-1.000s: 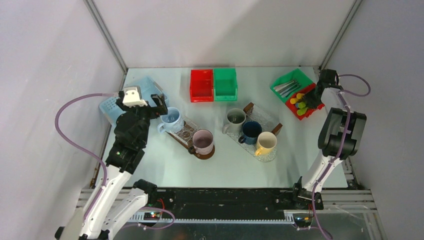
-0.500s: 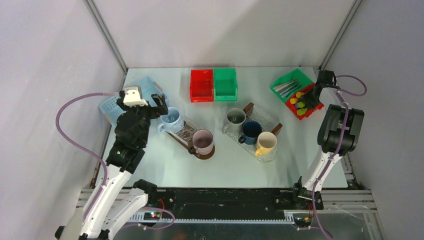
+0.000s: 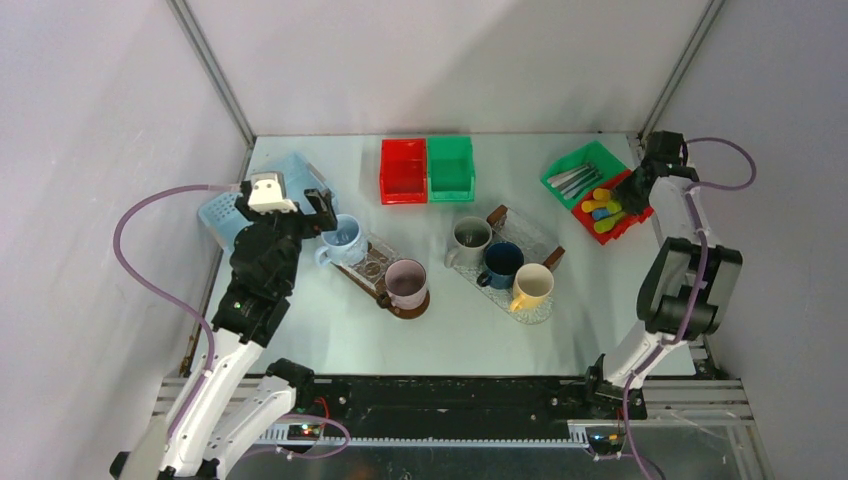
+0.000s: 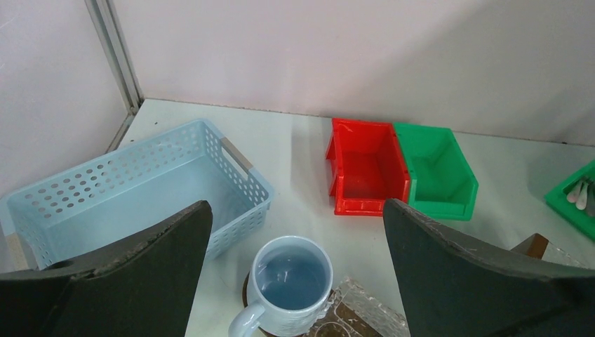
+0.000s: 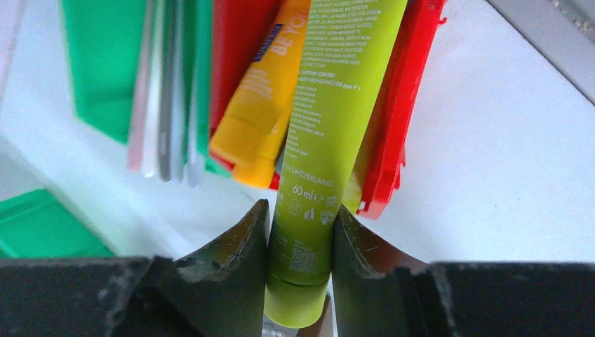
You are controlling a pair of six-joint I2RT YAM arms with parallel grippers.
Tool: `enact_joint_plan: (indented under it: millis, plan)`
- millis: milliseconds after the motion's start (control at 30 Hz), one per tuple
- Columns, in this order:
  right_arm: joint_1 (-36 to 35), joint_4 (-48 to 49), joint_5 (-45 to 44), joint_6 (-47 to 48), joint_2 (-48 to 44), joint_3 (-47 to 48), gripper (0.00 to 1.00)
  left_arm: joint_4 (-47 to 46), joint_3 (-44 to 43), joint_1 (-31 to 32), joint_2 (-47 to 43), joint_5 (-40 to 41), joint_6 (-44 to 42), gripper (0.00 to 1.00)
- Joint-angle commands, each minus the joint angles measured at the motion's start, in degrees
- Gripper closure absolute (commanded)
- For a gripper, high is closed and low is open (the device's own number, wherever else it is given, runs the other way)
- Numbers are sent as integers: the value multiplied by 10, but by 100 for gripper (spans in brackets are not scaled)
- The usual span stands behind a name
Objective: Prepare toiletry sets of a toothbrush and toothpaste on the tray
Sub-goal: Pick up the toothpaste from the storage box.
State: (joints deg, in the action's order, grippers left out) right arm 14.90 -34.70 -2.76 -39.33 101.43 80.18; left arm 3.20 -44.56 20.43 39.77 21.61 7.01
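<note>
My right gripper (image 5: 300,210) is shut on the cap end of a lime green toothpaste tube (image 5: 337,112), which reaches out over the red bin (image 5: 407,91). An orange-yellow tube (image 5: 270,91) lies beside it. Pale toothbrushes (image 5: 165,91) rest in the green bin (image 5: 91,70). In the top view, the right gripper (image 3: 640,185) hangs at the red bin's (image 3: 630,222) back edge, above several coloured tubes (image 3: 603,212). My left gripper (image 4: 296,210) is open above a light blue mug (image 4: 291,281). Two clear trays (image 3: 372,262) (image 3: 527,237) carry mugs.
An empty red bin (image 3: 403,170) and green bin (image 3: 451,167) stand at the back middle. A light blue perforated basket (image 4: 133,189) sits at the back left. A pink mug (image 3: 406,283), a grey, a dark blue and a yellow mug (image 3: 531,286) stand on the trays.
My right gripper has risen a little over the red bin, with the lime green tube in it. The left arm has not moved.
</note>
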Motion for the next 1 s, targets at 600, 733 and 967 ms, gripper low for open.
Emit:
enact_joint_plan:
  millis: [600, 733, 967]
  plan:
    - [-335, 160, -6, 222, -314, -68, 86, 119, -146, -4, 44, -237, 112, 2]
    - [-385, 212, 45, 236, -353, -105, 86, 112, -165, -4, 58, -293, 147, 2]
    - [-449, 304, 173, 260, -395, -157, 86, 72, -185, 8, 86, -387, 196, 2]
